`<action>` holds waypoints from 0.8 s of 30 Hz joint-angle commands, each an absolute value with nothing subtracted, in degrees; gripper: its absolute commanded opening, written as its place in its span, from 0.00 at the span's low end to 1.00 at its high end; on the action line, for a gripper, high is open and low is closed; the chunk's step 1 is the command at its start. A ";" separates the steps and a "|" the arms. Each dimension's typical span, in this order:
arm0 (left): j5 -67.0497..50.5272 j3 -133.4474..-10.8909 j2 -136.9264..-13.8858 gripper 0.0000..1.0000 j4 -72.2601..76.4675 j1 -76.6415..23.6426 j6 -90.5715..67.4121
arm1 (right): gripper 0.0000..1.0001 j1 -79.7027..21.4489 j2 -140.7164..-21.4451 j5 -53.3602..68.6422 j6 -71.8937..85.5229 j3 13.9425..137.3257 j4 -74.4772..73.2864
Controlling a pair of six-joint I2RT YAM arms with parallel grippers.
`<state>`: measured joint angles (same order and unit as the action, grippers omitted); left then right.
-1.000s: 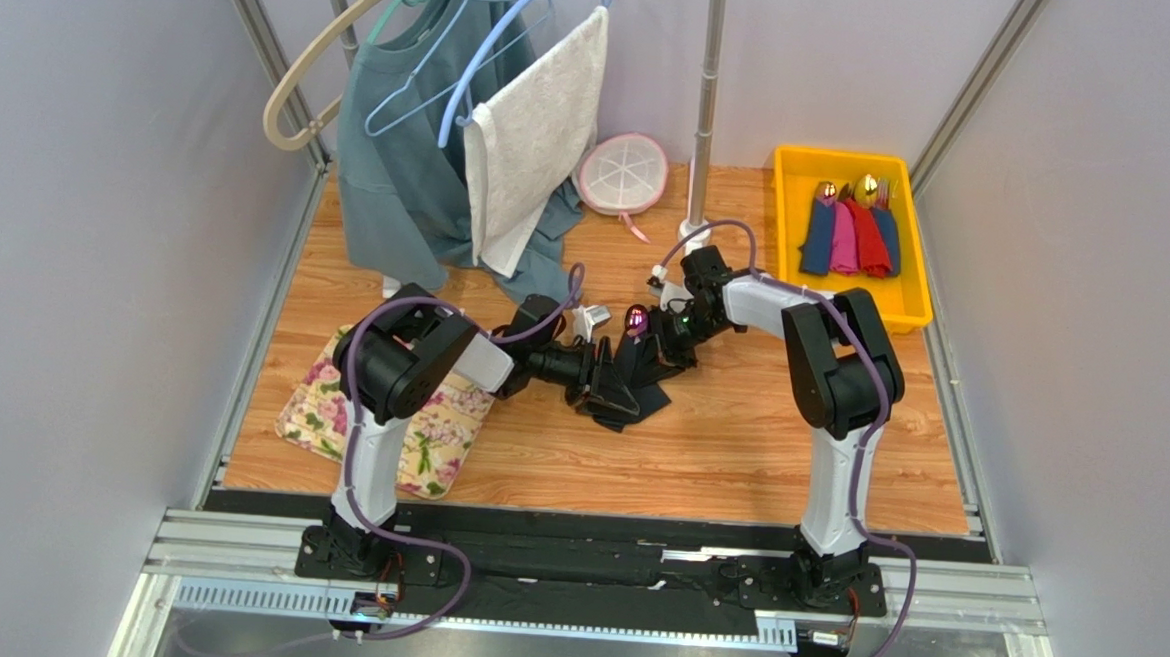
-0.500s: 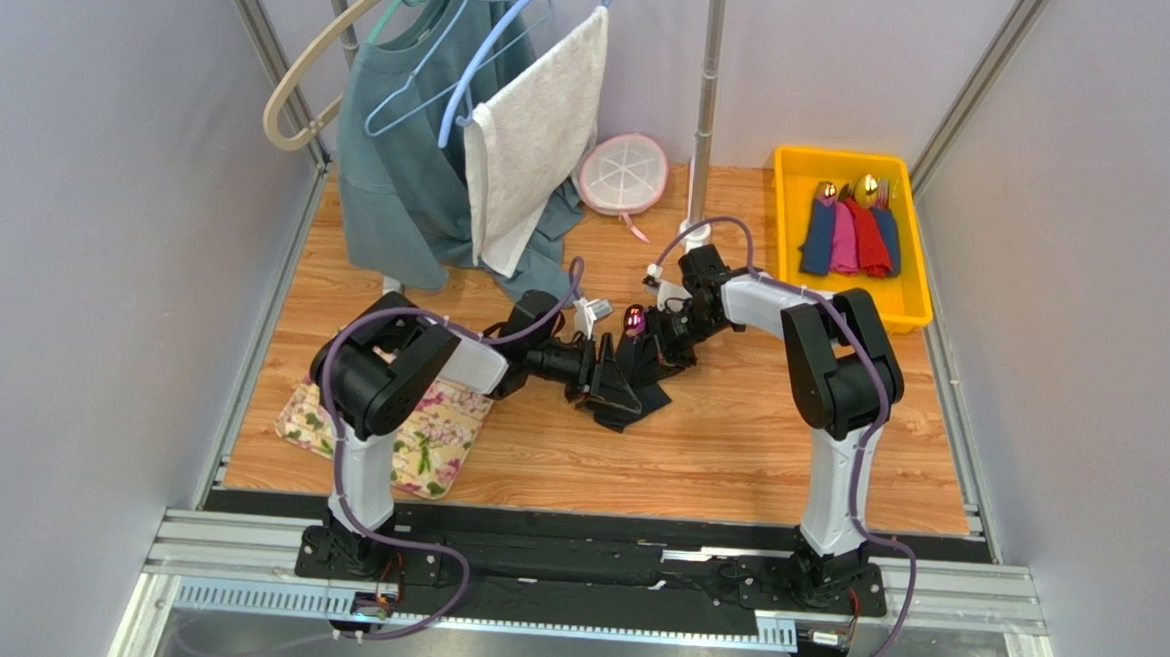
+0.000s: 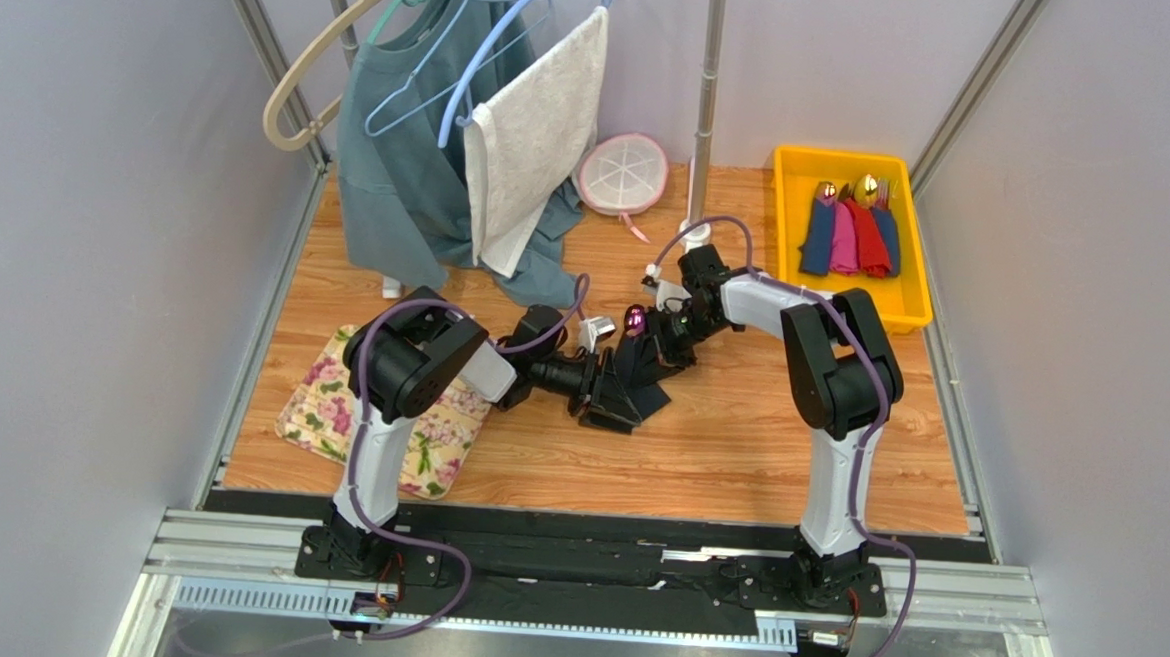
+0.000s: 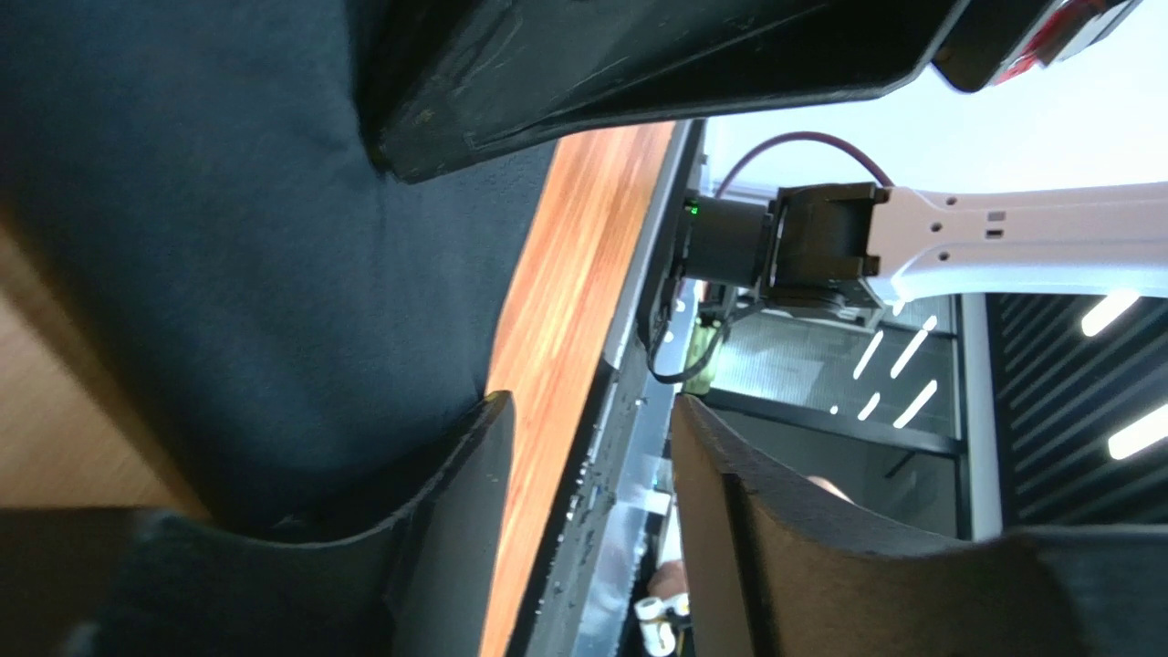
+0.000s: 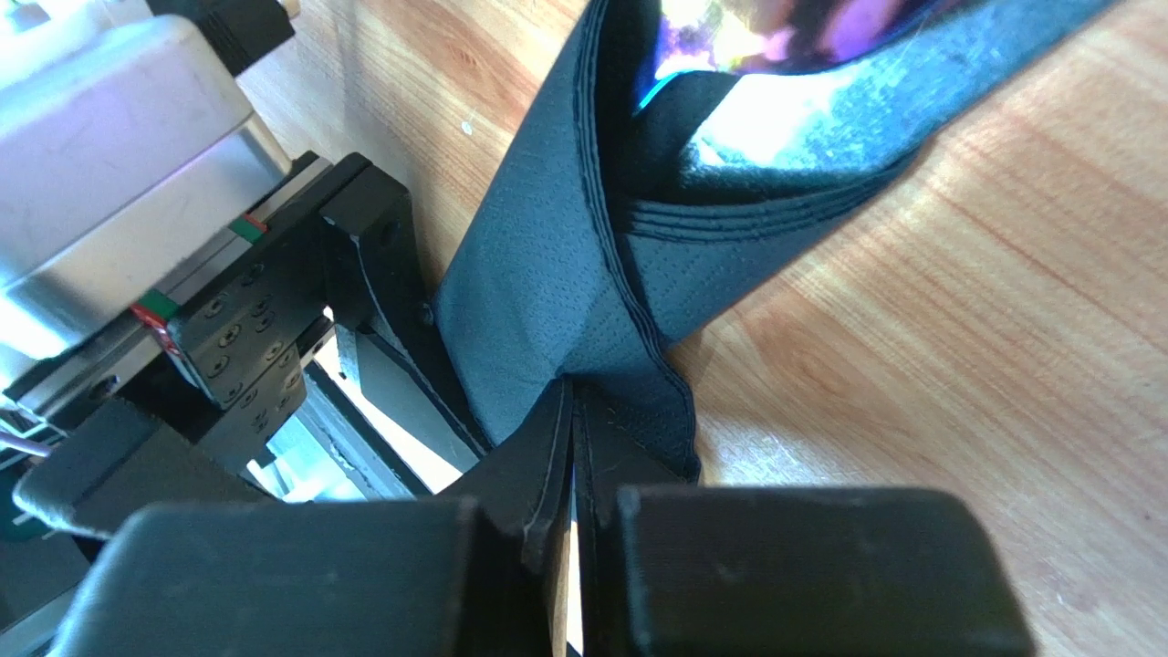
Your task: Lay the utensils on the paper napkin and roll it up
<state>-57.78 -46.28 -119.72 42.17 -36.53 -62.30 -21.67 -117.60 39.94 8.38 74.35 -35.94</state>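
Risk, as I judge: right gripper (image 5: 573, 459) pinched fully closed on fold of paper napkin (image 5: 549, 274). Too strong pull may tear thin sheet or open fold, then spoon (image 5: 768, 28) may slide out. Left gripper (image 4: 590, 411) has fingers apart, holding nothing; may push fold loose. Paper napkin lies mid table (image 3: 781, 444), between both grippers, just beside left finger. Other utensils partly hidden.

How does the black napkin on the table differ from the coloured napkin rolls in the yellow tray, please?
The black napkin is loosely folded and pinched by the right end effector; the coloured rolls lie neatly rolled, untouched. A purple-pink spoon bowl shows from the black napkin, gold heads from the coloured rolls. The napkin lies on the table, the rolls in the yellow tray. Both wrap cutlery.
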 commanded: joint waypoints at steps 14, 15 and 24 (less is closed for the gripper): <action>-54.93 -49.49 -110.21 0.31 30.65 -33.75 -51.14 | 0.01 -22.76 -118.74 28.04 1.93 71.46 -32.43; -54.24 -49.13 -110.91 0.31 31.37 -33.92 -51.94 | 0.01 -22.68 -118.65 27.95 1.85 71.54 -32.69; -48.53 -47.28 -118.65 0.23 26.55 -34.36 -51.77 | 0.08 -22.50 -115.68 29.62 5.36 74.61 -35.15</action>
